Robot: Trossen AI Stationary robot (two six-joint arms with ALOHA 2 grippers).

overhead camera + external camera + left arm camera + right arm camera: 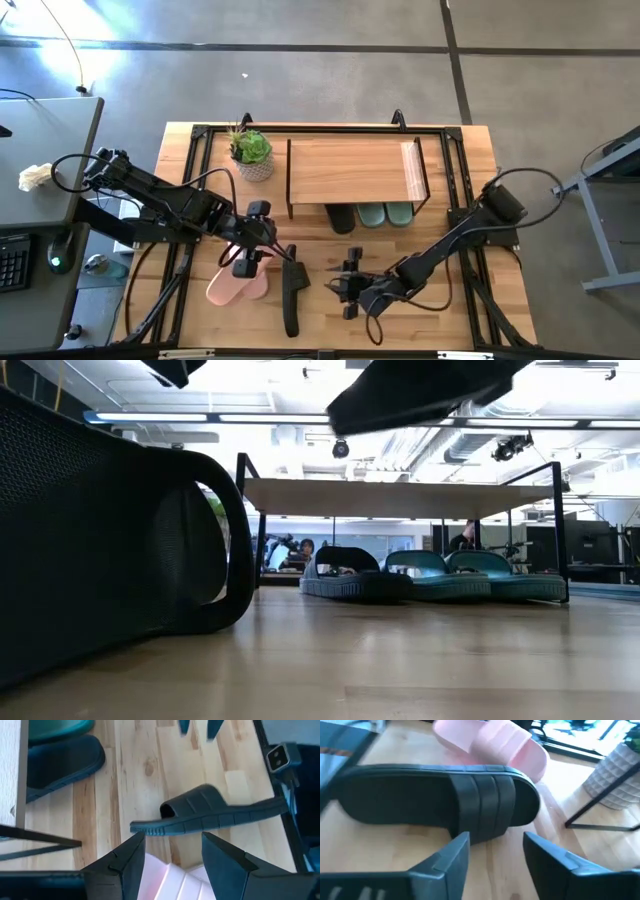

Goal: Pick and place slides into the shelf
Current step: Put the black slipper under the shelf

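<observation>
Spread right gripper [495, 851] fingers are facing the black slide [440, 800], lying crosswise just ahead; left gripper [172, 851], likewise spread, is hovering over pink slides [238, 286].

No readable text, labels, brands or numbers on anything in view

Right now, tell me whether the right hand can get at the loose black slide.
Probably yes: the right hand is open, facing the black slide lying on the table, with nothing between them. The pink slides lie behind it.
</observation>
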